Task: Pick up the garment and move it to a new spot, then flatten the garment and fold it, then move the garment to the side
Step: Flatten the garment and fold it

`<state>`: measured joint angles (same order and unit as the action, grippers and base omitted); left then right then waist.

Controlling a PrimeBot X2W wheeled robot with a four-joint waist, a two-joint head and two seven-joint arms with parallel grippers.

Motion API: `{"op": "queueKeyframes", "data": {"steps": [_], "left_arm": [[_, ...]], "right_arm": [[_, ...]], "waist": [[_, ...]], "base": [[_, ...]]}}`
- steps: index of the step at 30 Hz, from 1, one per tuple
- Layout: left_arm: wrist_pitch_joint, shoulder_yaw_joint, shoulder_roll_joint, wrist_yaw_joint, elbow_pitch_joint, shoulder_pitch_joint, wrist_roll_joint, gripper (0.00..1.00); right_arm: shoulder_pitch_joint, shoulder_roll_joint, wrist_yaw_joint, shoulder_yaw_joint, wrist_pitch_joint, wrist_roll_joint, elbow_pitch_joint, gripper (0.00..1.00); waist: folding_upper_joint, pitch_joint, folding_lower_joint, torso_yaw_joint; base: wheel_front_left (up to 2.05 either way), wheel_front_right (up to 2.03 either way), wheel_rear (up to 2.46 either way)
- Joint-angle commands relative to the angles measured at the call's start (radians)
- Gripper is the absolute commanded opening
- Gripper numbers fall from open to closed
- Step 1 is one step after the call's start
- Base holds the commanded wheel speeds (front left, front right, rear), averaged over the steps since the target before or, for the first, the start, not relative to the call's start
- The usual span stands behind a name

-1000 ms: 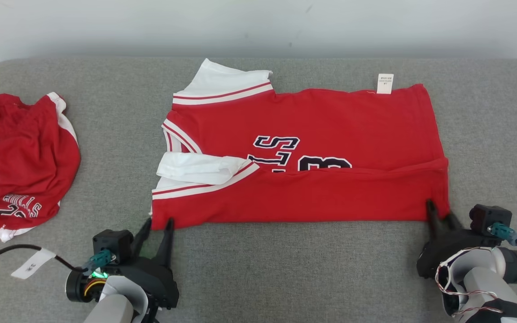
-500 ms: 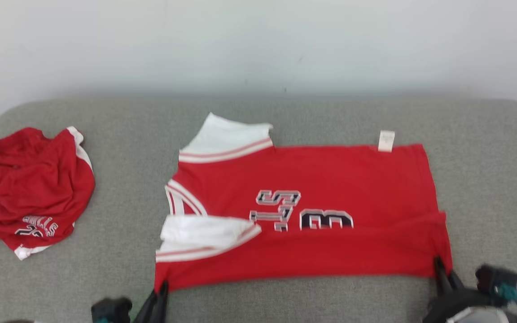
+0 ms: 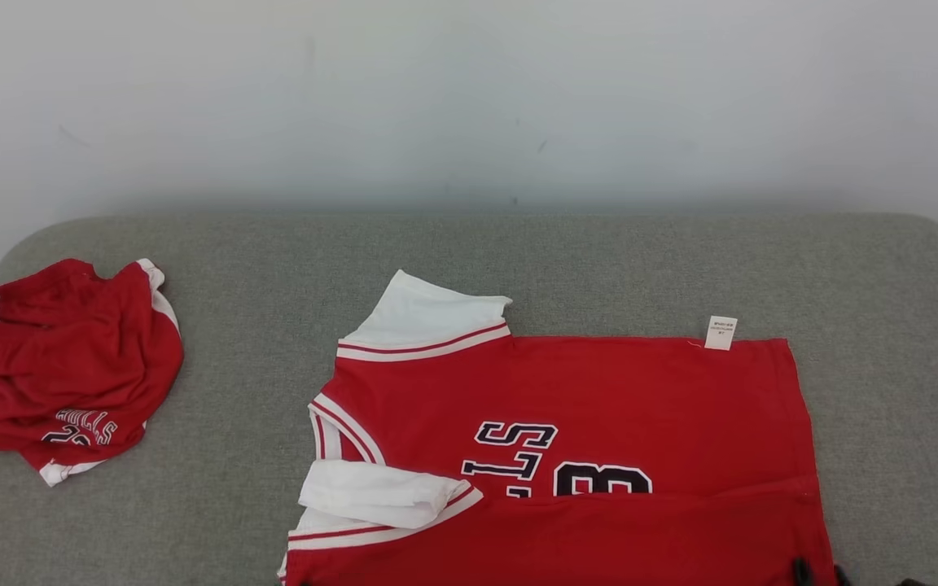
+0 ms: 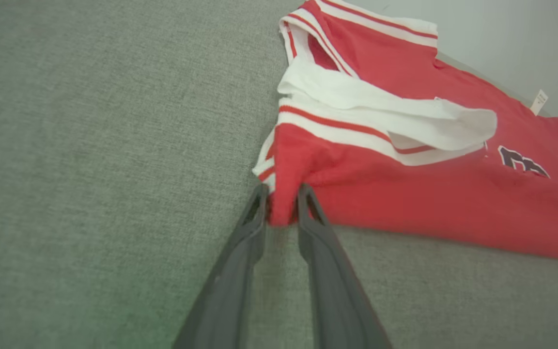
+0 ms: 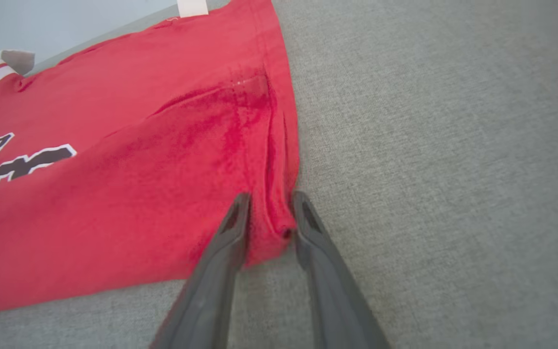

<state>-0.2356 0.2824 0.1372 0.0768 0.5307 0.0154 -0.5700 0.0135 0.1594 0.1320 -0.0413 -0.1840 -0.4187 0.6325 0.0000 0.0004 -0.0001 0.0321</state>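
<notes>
Since the frame 1 second ago the head camera has tilted up; the red jersey now sits at the lower centre of the head view and runs off the bottom edge; this is both a camera shift and travel of the garment toward the robot. The 2 hands have changed state: both had closed at the near corners; each is now letting go of the cloth. The left hand is opening at the near sleeve-side corner, with red fabric bunched between its fingers; the right hand is opening at the near hem-side corner, where the cloth puckers. The near edge is already doubled over the lettering; judged from this, the fold is in progress and both corners are being let go.

The jersey lies flat on a grey fabric-covered bench with rounded corners; a white care label projects from its far edge. A second red garment lies crumpled at the left of the head view, well apart. A plain pale wall fills the upper half.
</notes>
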Motion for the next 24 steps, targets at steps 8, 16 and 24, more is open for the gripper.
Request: {"op": "queueKeyframes", "data": {"steps": [8, 16, 24], "left_arm": [[-0.02, -0.02, 0.009, -0.003, -0.072, 0.014, 0.009, 1.0], [0.025, -0.015, 0.069, 0.004, -0.136, 0.195, 0.056, 1.0], [0.173, -0.009, 0.189, 0.035, -0.088, 0.504, 0.072, 1.0]], "right_arm": [[-0.04, -0.004, -0.002, -0.042, -0.013, -0.008, -0.129, 1.0], [0.052, -0.008, -0.002, -0.049, -0.021, 0.036, -0.238, 1.0], [0.327, -0.029, -0.002, 0.024, 0.0, 0.12, -0.165, 1.0]], "waist": [[0.0, 0.019, 0.0001, 0.002], [0.0, 0.084, 0.0001, -0.037], [0.0, 0.223, 0.0001, -0.166]], "base": [[0.0, 0.0, 0.0], [0.0, 0.0, 0.0], [0.0, 0.0, 0.0]]}}
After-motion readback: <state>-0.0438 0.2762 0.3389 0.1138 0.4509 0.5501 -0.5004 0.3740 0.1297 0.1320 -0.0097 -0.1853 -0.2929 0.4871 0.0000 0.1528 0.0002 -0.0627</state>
